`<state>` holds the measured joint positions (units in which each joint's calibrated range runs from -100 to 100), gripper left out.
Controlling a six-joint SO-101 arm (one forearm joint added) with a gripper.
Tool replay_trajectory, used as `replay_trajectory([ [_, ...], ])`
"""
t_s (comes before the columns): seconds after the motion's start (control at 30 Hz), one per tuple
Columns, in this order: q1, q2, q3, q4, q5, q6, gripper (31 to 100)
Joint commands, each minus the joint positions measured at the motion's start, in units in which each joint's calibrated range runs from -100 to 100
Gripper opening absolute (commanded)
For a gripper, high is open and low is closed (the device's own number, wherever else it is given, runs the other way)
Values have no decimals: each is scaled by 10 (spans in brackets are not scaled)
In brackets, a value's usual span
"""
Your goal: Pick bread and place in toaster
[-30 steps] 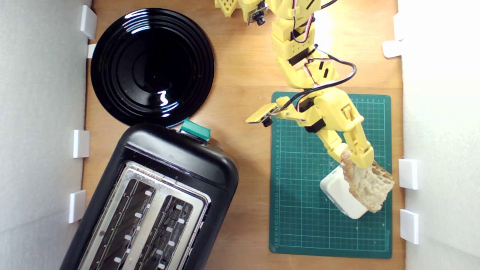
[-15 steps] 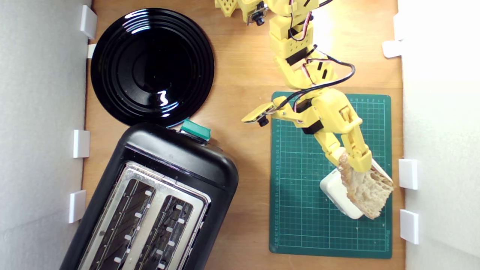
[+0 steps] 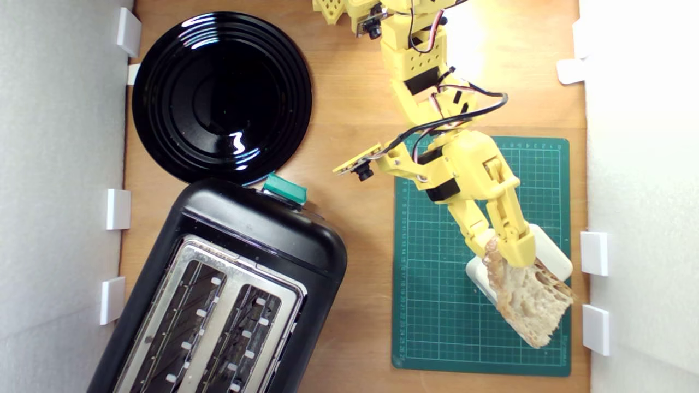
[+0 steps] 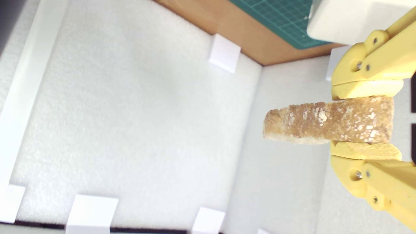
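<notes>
Exterior view: one gripper [image 3: 505,252] clamps one bread [image 3: 528,305]; one toaster [image 3: 218,295].

A warm brown wooden worktop [image 3: 360,120] is enclosed by white foam walls [image 3: 60,164] on both sides, held by small white rectangular brackets [image 3: 118,209]. Bright light washes out the wall [image 3: 644,164] nearest the fingers.
</notes>
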<state>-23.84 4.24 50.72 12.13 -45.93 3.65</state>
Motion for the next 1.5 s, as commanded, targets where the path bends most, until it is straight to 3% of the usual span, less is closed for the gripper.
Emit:
replay_trajectory([
  [0.0,22,-71,-13,-6,-1,2,584],
  [0.27,59,-154,-13,-2,0,3,584],
  [0.47,112,-237,-14,-1,3,3,583],
  [0.97,196,-379,-16,-1,11,53,588],
  [1.33,226,-451,-45,0,212,71,584],
  [1.47,228,-457,-100,0,312,101,584],
])
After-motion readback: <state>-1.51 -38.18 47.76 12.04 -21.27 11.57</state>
